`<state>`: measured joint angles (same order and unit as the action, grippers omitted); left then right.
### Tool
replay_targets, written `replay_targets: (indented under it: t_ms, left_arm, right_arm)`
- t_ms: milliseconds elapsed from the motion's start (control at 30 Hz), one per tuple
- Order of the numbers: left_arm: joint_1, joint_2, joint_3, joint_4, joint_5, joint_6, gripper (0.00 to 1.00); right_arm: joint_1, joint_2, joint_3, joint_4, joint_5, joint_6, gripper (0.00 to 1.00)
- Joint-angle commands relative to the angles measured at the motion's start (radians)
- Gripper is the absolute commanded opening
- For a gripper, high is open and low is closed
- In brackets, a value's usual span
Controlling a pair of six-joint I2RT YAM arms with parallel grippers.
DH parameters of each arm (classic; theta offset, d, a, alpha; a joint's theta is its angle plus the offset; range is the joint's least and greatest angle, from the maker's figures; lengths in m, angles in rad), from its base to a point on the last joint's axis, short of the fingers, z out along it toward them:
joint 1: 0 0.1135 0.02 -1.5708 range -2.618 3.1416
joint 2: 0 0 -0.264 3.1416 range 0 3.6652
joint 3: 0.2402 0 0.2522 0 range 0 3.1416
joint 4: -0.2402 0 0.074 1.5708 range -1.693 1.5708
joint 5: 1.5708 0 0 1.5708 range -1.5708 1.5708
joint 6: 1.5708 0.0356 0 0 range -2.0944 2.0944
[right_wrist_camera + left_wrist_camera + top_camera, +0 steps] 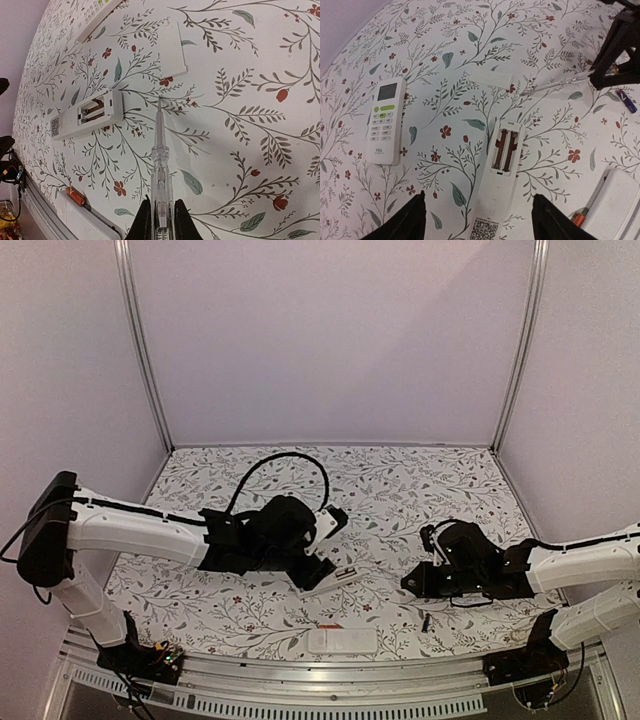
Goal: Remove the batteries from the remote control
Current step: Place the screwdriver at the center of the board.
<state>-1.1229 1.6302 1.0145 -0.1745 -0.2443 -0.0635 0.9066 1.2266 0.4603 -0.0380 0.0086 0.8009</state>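
Observation:
A white remote (pixel 496 200) lies face down with its battery bay open; two reddish-brown batteries (pixel 506 150) seem to sit in the bay. My left gripper (pixel 477 222) is open, hovering over the remote's lower end with a finger on each side. The remote also shows in the top view (pixel 345 573) under the left gripper (pixel 318 575). My right gripper (pixel 160 217) is shut on a clear pen-like stick (pixel 160 150). The stick's tip points toward the remote (pixel 65 125) and rests short of it. A loose orange battery (pixel 76 196) lies by a white box. A dark battery (pixel 626 100) lies near the right gripper (pixel 615 50).
The loose white battery cover (pixel 491 77) lies beyond the open remote. A second remote (pixel 385 120) lies face up to the left. A white box (pixel 342 640) lies at the table's near edge. Walls enclose the floral table on three sides.

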Motion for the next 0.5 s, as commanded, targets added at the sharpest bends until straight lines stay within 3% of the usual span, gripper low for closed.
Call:
replay_targets:
  t_ms: [0,167,333,467]
  left_arm:
    - [-0.043,-0.015,-0.046,0.060,-0.014,-0.201,0.72]
    - [-0.056,-0.038,-0.074,0.094,-0.039,-0.340,0.72]
    - [-0.057,-0.045,-0.069,0.068,-0.067,-0.425,0.72]
    - [-0.058,-0.076,-0.073,-0.007,-0.088,-0.542,0.72]
  right_arm:
    - [-0.004,0.023,-0.032,0.061,0.002,0.023,0.14]
    - [-0.004,0.030,-0.038,0.067,0.002,0.012,0.32]
    - [-0.004,0.022,-0.031,0.044,0.012,-0.013,0.62]
    - [0.003,-0.025,-0.030,0.057,-0.040,-0.086,0.80]
